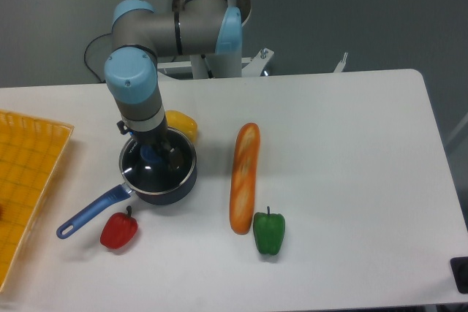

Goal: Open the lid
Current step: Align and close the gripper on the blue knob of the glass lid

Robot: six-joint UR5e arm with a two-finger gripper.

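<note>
The lid [162, 169] is a round glass disc with a thin metal rim, lying flat on the dark saucepan [157, 193] left of the table's middle. Its blue centre knob [151, 155] shows between my fingers. My gripper [157, 153] points straight down over the lid's centre, with its jaws standing on either side of the knob and a small gap showing at the right finger [174, 155]. The saucepan's blue handle [91, 213] points to the front left.
A yellow pepper [181, 122] lies right behind the saucepan. A red pepper [118, 230] sits beside the handle. A baguette [244, 177] and a green pepper [269, 231] lie to the right. A yellow tray [29, 180] is at the left edge.
</note>
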